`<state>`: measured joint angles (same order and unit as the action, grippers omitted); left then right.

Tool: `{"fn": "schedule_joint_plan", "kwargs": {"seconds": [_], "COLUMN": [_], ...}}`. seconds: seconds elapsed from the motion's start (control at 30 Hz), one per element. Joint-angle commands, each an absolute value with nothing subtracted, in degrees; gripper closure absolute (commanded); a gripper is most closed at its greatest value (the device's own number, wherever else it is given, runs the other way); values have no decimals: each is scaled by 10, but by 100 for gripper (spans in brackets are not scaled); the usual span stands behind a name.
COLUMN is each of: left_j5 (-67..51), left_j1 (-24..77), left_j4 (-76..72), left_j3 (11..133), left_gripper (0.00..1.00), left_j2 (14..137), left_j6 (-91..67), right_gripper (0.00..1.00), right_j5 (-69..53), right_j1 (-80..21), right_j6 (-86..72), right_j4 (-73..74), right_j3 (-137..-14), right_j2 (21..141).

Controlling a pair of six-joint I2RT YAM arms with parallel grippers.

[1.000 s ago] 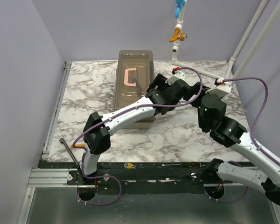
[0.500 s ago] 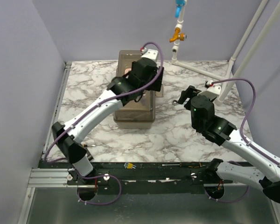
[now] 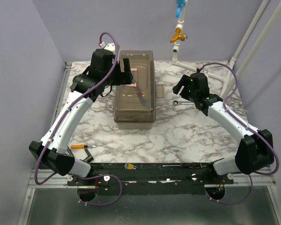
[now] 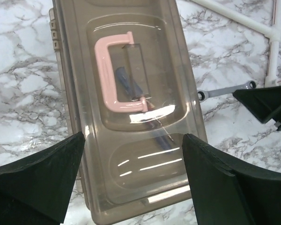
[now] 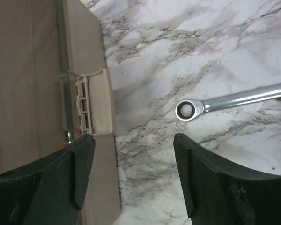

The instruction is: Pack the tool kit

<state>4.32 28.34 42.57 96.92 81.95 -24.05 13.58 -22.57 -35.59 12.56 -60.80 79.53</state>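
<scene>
Tool case point(image 3: 134, 93) sits mid-table, lid down, long axis running straight away from the arm bases. Pink handle point(image 4: 114, 70) on the lid lies along the same axis. The left gripper point(image 4: 133, 138) hovers at the case's left side, beside the handle, jaws spread wide, holding nothing.

The wrench point(image 5: 189, 110) lies flat on the marble table point(image 3: 187, 131) just right of the case, long axis crosswise, ring end pointing at the case latch point(image 5: 96, 101). The right gripper point(image 5: 133, 138) is above it, jaws wide, empty.

An orange-handled screwdriver point(image 3: 79, 146) lies crosswise at the near left edge.
</scene>
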Motion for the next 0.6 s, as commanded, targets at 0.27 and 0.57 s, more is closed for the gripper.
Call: {"fn": "schedule_joint_plan", "kwargs": {"seconds": [0.27, 0.57], "left_j5": [-80, -120], "left_j1": [177, 152], "left_j4": [456, 451], "left_j3": [964, 1005], "left_gripper": [12, 10], "left_j2": [837, 928], "left_j6": [-227, -231], "right_gripper": [83, 99], "right_j5": [-184, -311], "right_j1": [-104, -104], "right_j6": [-469, -542], "right_j4": [-117, -306], "right_j3": [-545, -551], "right_j2": [968, 1132]}}
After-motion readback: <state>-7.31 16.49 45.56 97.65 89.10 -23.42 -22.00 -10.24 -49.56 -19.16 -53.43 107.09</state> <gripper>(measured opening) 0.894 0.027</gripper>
